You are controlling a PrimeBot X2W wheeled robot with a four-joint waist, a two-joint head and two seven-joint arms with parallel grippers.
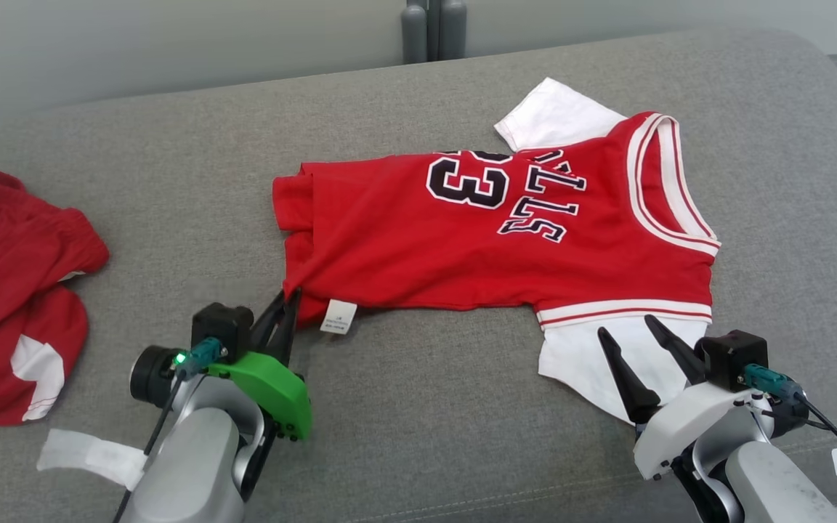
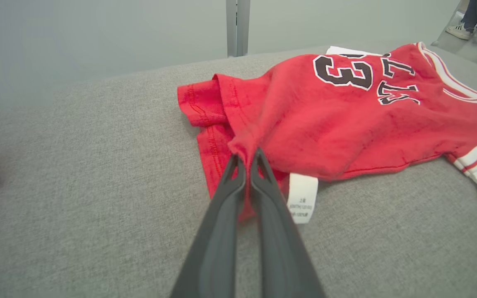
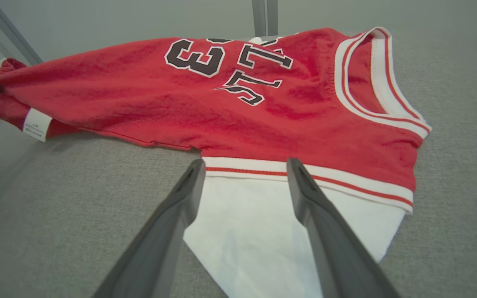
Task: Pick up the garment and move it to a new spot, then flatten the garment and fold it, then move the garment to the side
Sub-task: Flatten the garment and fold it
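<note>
Left gripper (image 1: 289,296) is clamped shut on the near hem corner of the red jersey (image 1: 462,247), at the garment's left end. In the left wrist view, red cloth is pinched and bunched between the two dark fingers, and the white care label (image 1: 338,317) hangs just beside them on the collar side. Right gripper (image 1: 625,326) stands with its jaws wide apart and holds nothing. Its fingertips are over the near white sleeve (image 1: 593,367) and reach up to the red-and-white striped armhole trim; contact with the cloth cannot be confirmed. The jersey lies spread sideways on the grey upholstered surface (image 1: 418,436), printed side up, with the collar toward the robot's right and the hem toward its left. The hem end is rumpled and drawn up at the grip, while the rest lies fairly flat. A second red and white garment (image 1: 19,290) lies crumpled at the far left, well apart from both grippers.
</note>
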